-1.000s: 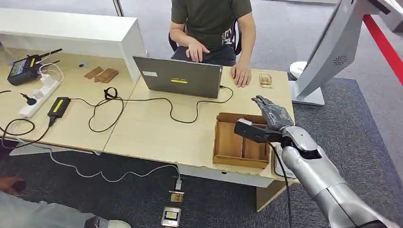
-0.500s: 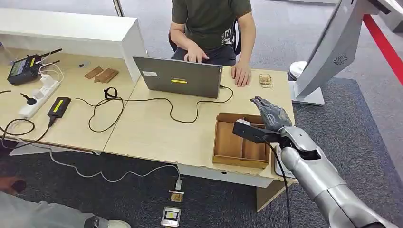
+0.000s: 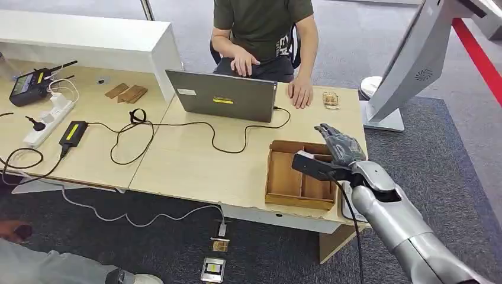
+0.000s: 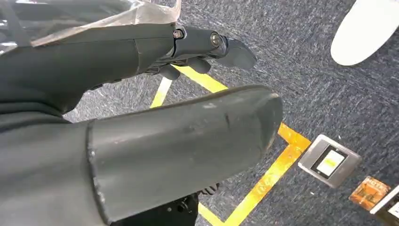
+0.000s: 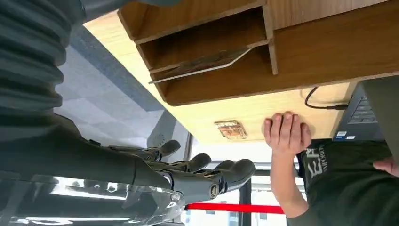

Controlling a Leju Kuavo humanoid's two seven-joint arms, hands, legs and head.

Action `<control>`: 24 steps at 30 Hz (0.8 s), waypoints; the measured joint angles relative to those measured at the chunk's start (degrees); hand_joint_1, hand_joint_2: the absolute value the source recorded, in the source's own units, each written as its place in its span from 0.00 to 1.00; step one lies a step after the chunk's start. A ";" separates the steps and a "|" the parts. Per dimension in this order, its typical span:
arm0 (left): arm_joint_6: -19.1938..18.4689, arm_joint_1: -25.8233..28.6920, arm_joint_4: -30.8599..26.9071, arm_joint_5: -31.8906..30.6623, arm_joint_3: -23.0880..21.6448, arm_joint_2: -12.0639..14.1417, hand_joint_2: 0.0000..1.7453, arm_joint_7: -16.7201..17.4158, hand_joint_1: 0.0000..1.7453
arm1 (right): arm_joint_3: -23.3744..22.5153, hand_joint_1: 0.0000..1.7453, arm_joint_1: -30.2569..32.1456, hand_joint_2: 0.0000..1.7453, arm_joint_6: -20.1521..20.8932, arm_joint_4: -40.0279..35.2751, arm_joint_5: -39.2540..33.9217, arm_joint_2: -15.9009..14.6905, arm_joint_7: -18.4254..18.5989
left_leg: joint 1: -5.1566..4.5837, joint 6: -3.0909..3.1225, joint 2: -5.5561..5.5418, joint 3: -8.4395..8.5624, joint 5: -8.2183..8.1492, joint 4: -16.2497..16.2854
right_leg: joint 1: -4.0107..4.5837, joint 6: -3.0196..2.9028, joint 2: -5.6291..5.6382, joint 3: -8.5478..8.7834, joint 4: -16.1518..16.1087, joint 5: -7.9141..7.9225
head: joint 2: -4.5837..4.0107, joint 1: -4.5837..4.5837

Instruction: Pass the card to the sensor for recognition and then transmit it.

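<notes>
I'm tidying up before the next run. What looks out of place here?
A small orange card and boxy silver devices lie on the carpet below the table's front edge, beside a dangling cable end. One card sits tilted in the wooden tray.

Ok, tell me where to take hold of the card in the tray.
Pinch the card's raised edge, coming down from above. It lies tilted in one tray compartment, so that edge is probably free, while the walls block a sideways approach. The right hand hovers open above the tray.
</notes>
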 joint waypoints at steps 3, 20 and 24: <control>0.04 -0.03 0.00 0.00 -0.07 0.00 0.00 0.00 0.00 | 0.00 0.00 0.06 1.00 0.00 -0.09 0.02 -0.04 0.09 | 0.00 0.00 0.00 0.01 0.00 0.00 | 0.00 0.00 0.00 0.00 0.00 0.00 | 0.00 0.00; -1.29 -0.04 0.00 0.48 -0.20 0.66 0.00 -0.04 0.00 | -0.04 0.00 0.20 1.00 -0.50 -0.09 0.20 -0.15 0.00 | 0.00 0.00 0.00 0.00 0.00 0.00 | 0.00 0.00 0.00 0.00 0.00 0.00 | 0.00 0.00; -1.27 -0.04 0.00 0.46 -0.24 0.68 0.00 0.07 0.00 | -0.04 0.00 0.21 1.00 -0.50 -0.09 0.50 -0.15 -0.04 | 0.00 0.00 0.00 0.00 0.00 0.00 | 0.00 0.00 0.00 0.00 0.00 0.00 | 0.00 0.00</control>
